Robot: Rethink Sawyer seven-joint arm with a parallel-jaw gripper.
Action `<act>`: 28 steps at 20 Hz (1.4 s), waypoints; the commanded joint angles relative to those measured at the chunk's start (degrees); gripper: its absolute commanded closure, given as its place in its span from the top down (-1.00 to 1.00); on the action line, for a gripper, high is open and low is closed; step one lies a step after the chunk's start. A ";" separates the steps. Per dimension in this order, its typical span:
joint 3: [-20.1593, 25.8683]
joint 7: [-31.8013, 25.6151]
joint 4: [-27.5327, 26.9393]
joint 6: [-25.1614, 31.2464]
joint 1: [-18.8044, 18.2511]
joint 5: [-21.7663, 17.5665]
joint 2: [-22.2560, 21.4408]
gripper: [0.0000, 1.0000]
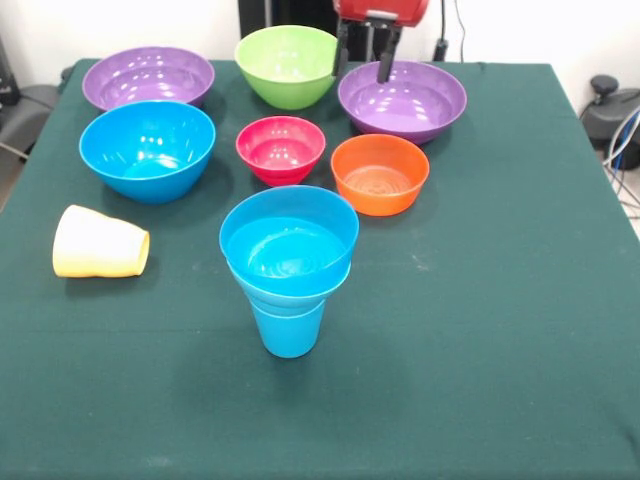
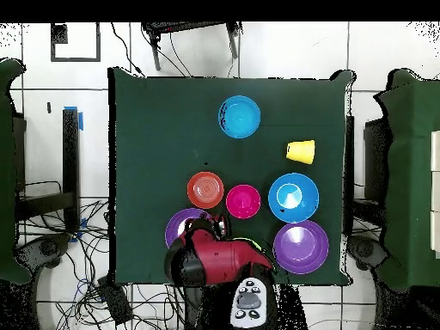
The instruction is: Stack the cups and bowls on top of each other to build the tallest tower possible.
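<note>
Two blue bowls are sitting nested in the mouth of the sky-blue cup, forming the tower, which is standing upright on the green table nearer the camera in the front view, apart from everything else. The pale yellow cup is lying on its side to the left of the tower in the front view, its mouth pointing left. Behind the tower, the pink-red bowl and the orange bowl are sitting just beside each other, and the large blue bowl is resting to the left of the pink-red one. Along the far edge, one purple bowl is sitting at the left, the lime green bowl in the middle and the other purple bowl at the right. The gripper is hanging over the gap between the lime green bowl and the right purple bowl, its two dark fingers spread apart and holding nothing. In the overhead view the red arm is covering much of the lime green bowl and part of one purple bowl
</note>
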 commanded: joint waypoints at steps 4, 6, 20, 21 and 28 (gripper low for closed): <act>8.28 -0.08 2.35 2.31 -11.42 -9.73 -2.87 1.00; 9.73 -0.97 1.82 3.34 -13.90 -11.14 -3.34 1.00; 18.93 -6.50 -6.37 9.26 -24.69 -17.29 -0.75 1.00; 19.49 -6.71 -6.83 9.49 -25.23 -17.74 -0.37 1.00; 21.45 -5.20 -10.18 11.26 -24.44 -18.83 1.20 1.00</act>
